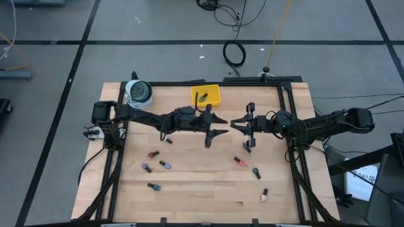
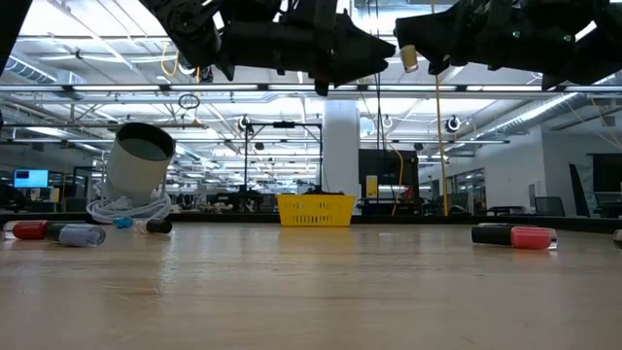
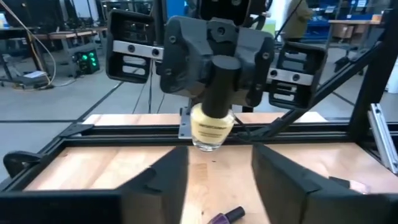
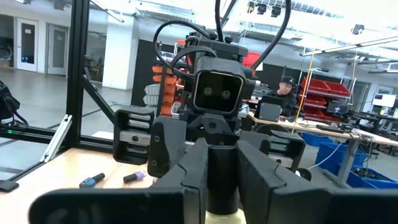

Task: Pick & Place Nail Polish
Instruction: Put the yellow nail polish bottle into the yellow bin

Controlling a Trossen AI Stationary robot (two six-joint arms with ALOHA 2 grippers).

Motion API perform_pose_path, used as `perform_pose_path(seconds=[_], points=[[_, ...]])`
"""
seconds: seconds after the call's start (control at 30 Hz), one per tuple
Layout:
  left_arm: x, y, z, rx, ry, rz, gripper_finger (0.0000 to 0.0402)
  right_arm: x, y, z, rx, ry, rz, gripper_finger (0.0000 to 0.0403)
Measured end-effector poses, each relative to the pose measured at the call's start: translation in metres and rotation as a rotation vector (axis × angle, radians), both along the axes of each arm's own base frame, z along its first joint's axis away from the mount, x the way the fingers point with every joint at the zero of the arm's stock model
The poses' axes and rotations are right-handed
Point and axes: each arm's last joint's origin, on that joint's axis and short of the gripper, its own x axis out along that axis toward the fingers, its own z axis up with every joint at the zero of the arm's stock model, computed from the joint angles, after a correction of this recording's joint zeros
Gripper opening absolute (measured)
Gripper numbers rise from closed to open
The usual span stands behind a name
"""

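One pale yellow nail polish bottle (image 3: 212, 126), its label unreadable, hangs gripped in the right hand (image 1: 238, 123); left hand (image 1: 220, 125) spread.

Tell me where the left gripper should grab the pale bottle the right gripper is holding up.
Probably its glass body: the right gripper clamps only the dark cap of the pale bottle, so the body hangs free. Come level, head-on, open left gripper straddling it.

Wood, glass and matt plastic

My right gripper (image 3: 213, 68) is matt dark plastic; the bottle (image 3: 212, 126) it holds looks like glossy pale glass with a smooth black cap, above a light, smooth wooden table (image 1: 208, 183).
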Motion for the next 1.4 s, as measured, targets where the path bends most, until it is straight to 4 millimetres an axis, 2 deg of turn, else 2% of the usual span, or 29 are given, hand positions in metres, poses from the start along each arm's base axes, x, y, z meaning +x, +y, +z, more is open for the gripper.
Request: perform_pose_path(seconds=[0.27, 0.47, 0.7, 0.87, 1.03, 1.23, 1.4], points=[[0.000, 0.002, -0.002, 0.012, 0.017, 0.054, 0.0311, 0.000, 0.000, 0.000, 0.000, 0.001, 0.000, 0.0046], [0.004, 0.002, -0.005, -0.003, -0.039, 0.055, 0.0352, 0.000, 0.000, 0.000, 0.000, 0.000, 0.000, 0.0046], [0.023, 0.002, -0.021, -0.015, -0.094, 0.010, 0.0342, 0.000, 0.000, 0.000, -0.005, 0.004, 0.000, 0.0046], [0.036, 0.004, -0.015, -0.007, -0.157, 0.011, 0.0331, 0.001, 0.000, -0.001, -0.002, 0.019, 0.000, 0.0046], [0.050, 0.009, -0.018, -0.006, -0.142, -0.014, 0.0326, 0.000, 0.000, -0.001, -0.002, 0.016, 0.002, 0.0046], [0.053, 0.012, -0.020, -0.005, -0.129, -0.016, 0.0319, 0.001, 0.000, -0.001, -0.002, 0.019, 0.002, 0.0046], [0.052, 0.012, -0.019, 0.041, -0.135, -0.016, 0.0288, 0.001, 0.000, -0.002, 0.001, 0.022, 0.002, 0.0046]])
